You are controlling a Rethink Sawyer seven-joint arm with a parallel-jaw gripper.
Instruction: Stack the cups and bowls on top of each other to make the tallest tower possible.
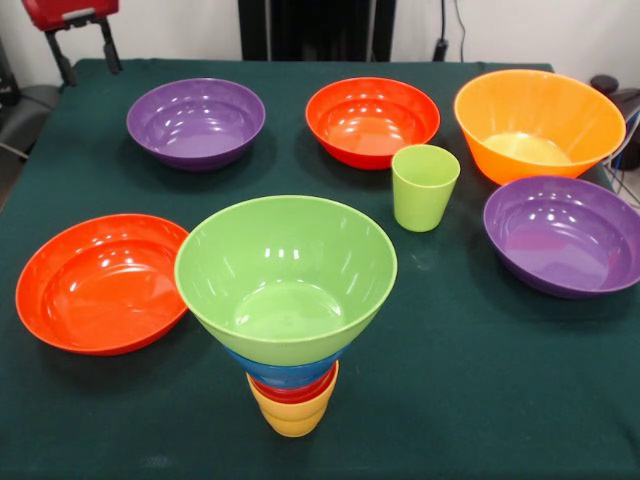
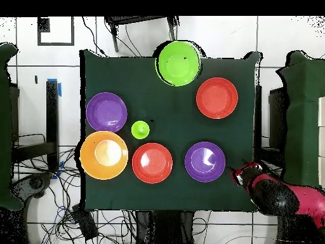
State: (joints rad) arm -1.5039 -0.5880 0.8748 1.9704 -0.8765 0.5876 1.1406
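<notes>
Front view shows the tower (image 1: 288, 330) near the table's (image 1: 480, 400) front edge: yellow cup (image 1: 291, 413) lowest, red cup (image 1: 292, 388) nested in it, blue bowl (image 1: 282, 369) above, wide green bowl (image 1: 286, 275) on top, empty. Narrow pieces carry wide ones, gaining height but probably costing stability. Remaining bowls and the light green cup (image 1: 424, 186) stand apart, all empty. The gripper (image 1: 84, 40) is over the table, just inside its edge, fingers spread, grasping nothing.
</notes>
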